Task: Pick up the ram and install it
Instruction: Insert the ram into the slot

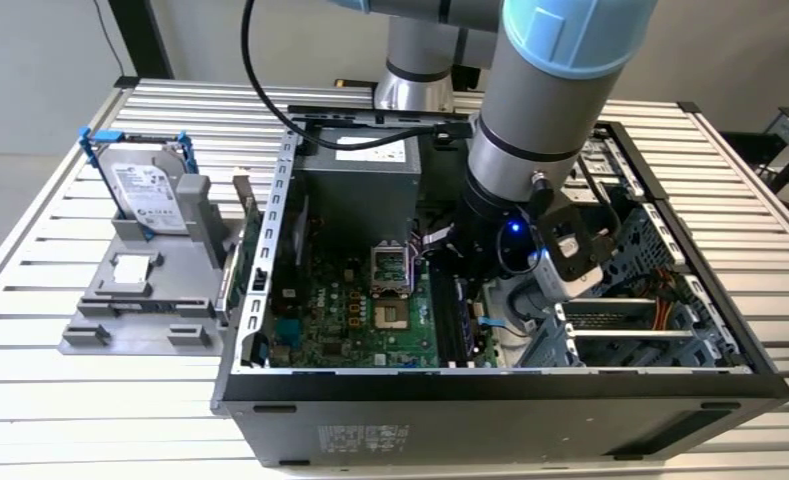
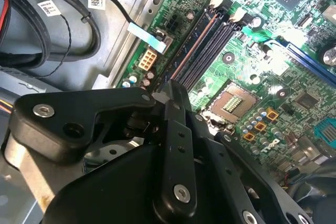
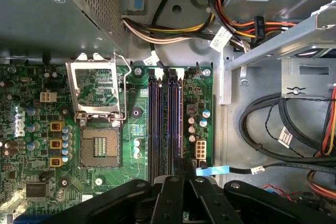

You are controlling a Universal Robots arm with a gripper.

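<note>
Gripper (image 3: 184, 182) is down inside the open PC case (image 1: 501, 395), over the middle of the memory slots (image 3: 165, 124) on the motherboard (image 3: 105, 192). Jaws look pressed nearly together on a thin dark edge, possibly the ram; can't tell for sure (linkage hides the tips). CPU socket (image 3: 100, 148) sits just beside the slots. Hard drive (image 1: 147, 195) stands in a grey holder outside the case.

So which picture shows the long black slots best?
The first wrist view: it looks straight down on the slots, nearly end to end. The second wrist view shows them slanted, their lower ends behind the claw. In the exterior view they're a dark strip beside the arm.
</note>
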